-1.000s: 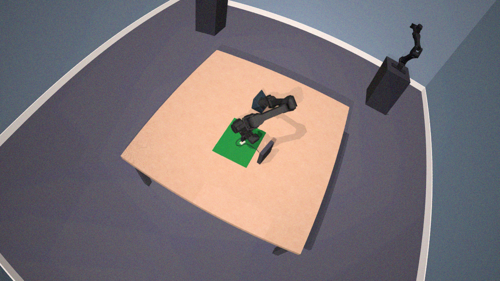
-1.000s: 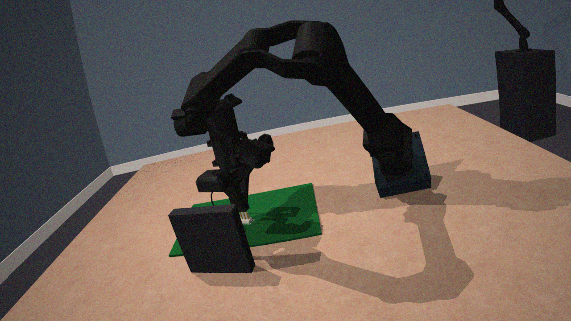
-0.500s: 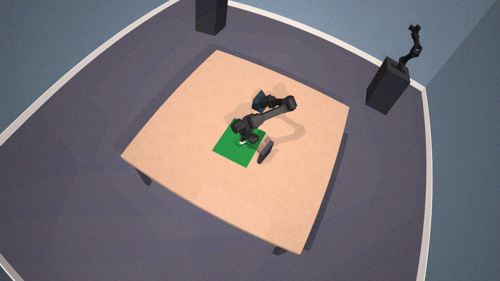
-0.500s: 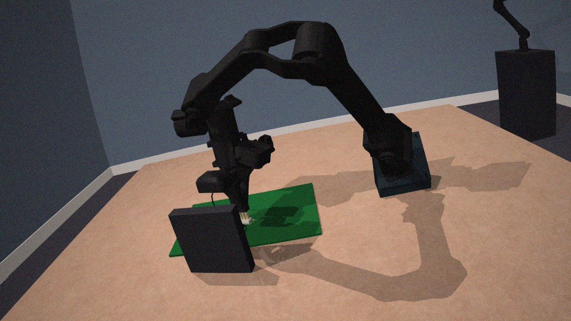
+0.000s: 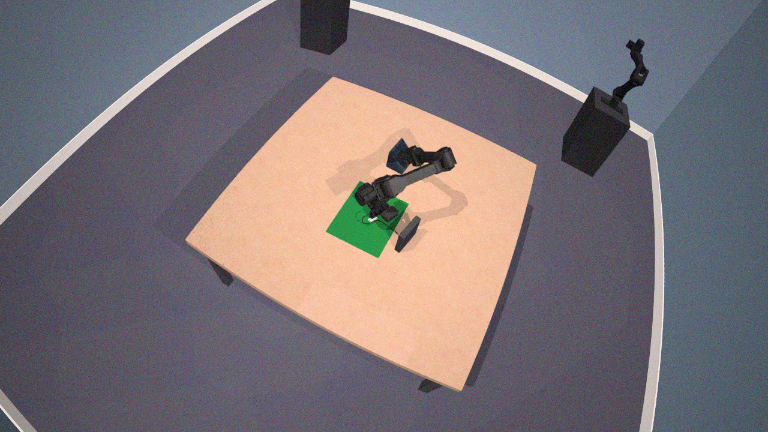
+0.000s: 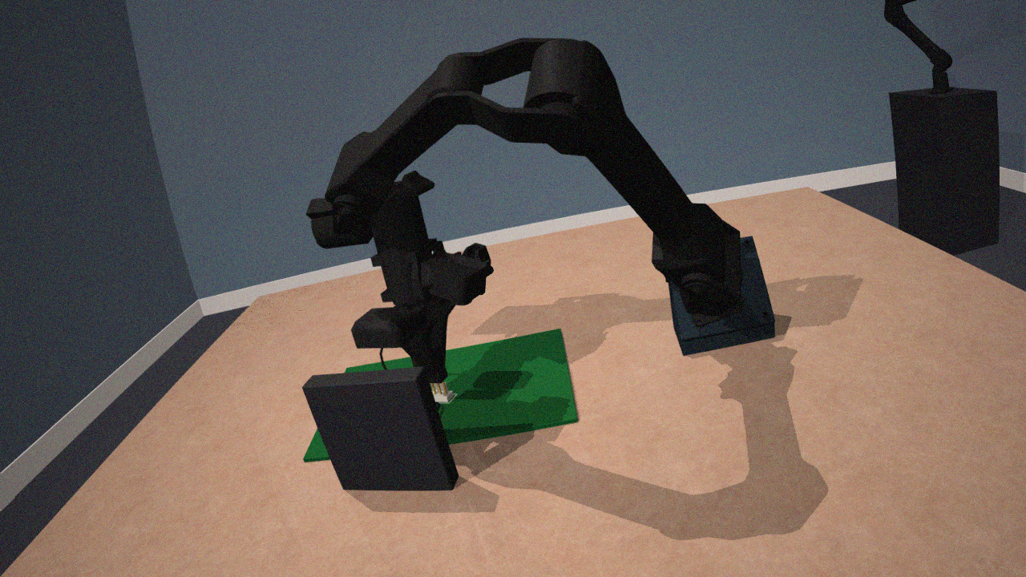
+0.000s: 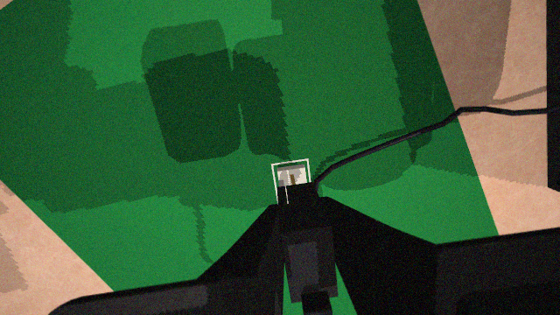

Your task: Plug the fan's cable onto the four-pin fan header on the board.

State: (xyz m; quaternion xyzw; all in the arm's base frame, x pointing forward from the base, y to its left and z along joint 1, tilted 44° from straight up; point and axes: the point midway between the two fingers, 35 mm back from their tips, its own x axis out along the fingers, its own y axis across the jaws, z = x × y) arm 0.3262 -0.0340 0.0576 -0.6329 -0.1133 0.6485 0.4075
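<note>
My gripper point(image 5: 374, 215) point(image 6: 434, 371) point(image 7: 299, 210) points down over the board and is shut on the black plug point(image 7: 298, 192) at the cable's end. The white four-pin fan header point(image 5: 372, 219) point(image 6: 444, 396) point(image 7: 299, 173) stands on the green board point(image 5: 354, 236) point(image 6: 545, 358) point(image 7: 350, 79), inside a white outline. The plug is right at the header and covers part of it in the wrist view. In the exterior view, pins show between the fingertips and the header's white base. The plug's underside is hidden, so I cannot tell its exact fit on the pins.
The black cable point(image 5: 387, 226) point(image 6: 382, 357) point(image 7: 385, 147) runs from the plug to the dark square fan point(image 5: 408, 234) point(image 6: 380, 430) point(image 7: 554, 144), which stands upright beside the board. The arm's blue base point(image 5: 395, 161) point(image 6: 757, 287) is on the table point(image 5: 300, 300) point(image 6: 609, 530) behind the board.
</note>
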